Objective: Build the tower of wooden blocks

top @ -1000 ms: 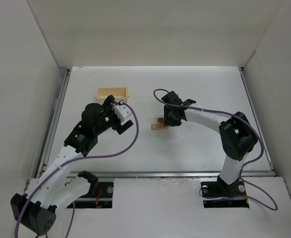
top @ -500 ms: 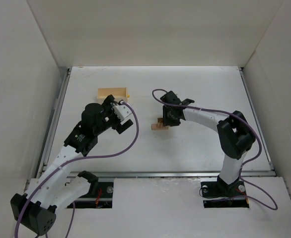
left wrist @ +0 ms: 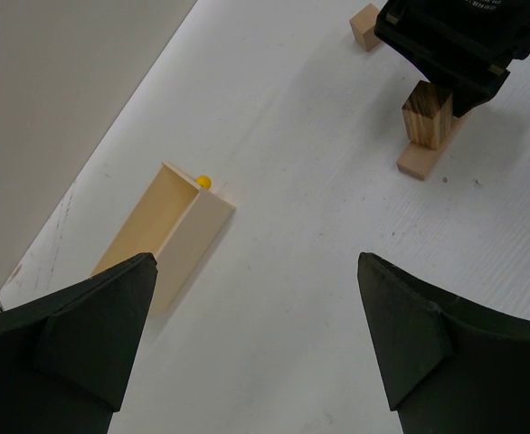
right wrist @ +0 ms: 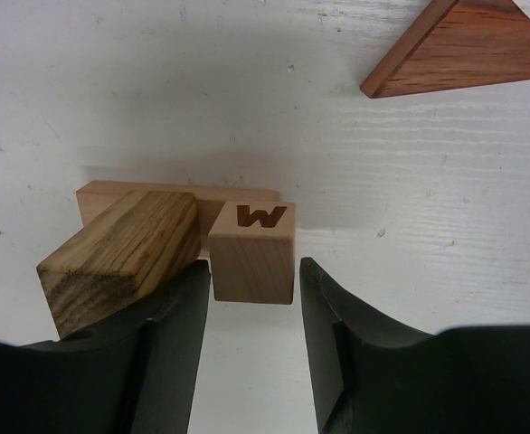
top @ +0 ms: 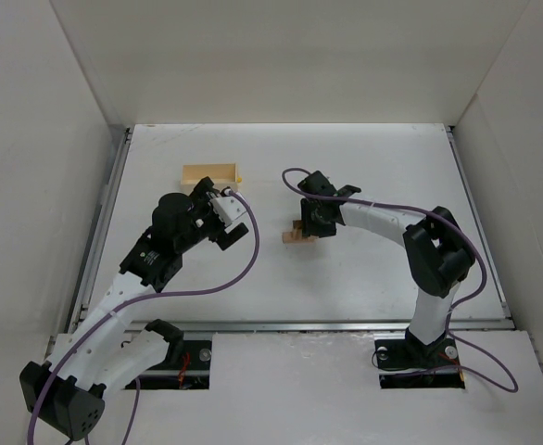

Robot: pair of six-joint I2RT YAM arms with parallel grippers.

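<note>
The wood block tower (top: 293,236) is a flat pale plank (right wrist: 98,197) with a dark grained block (right wrist: 120,258) upright on it; it also shows in the left wrist view (left wrist: 426,117). A pale cube marked W (right wrist: 251,267) is beside the dark block at the plank's edge. My right gripper (top: 312,221) (right wrist: 254,271) is above the stack, its fingers on either side of the W cube. The left finger touches the cube and a thin gap shows at the right finger. My left gripper (top: 230,227) (left wrist: 256,271) is wide open and empty over bare table.
A pale yellow open wooden box (top: 211,173) (left wrist: 170,235) lies at the back left with a small yellow ball (left wrist: 203,182) at its end. A reddish-brown triangular piece (right wrist: 464,45) lies beyond the stack. A small pale block (left wrist: 365,25) lies past the right gripper. White walls enclose the table.
My right gripper has opened slightly, still over the stack. The left arm has not moved.
</note>
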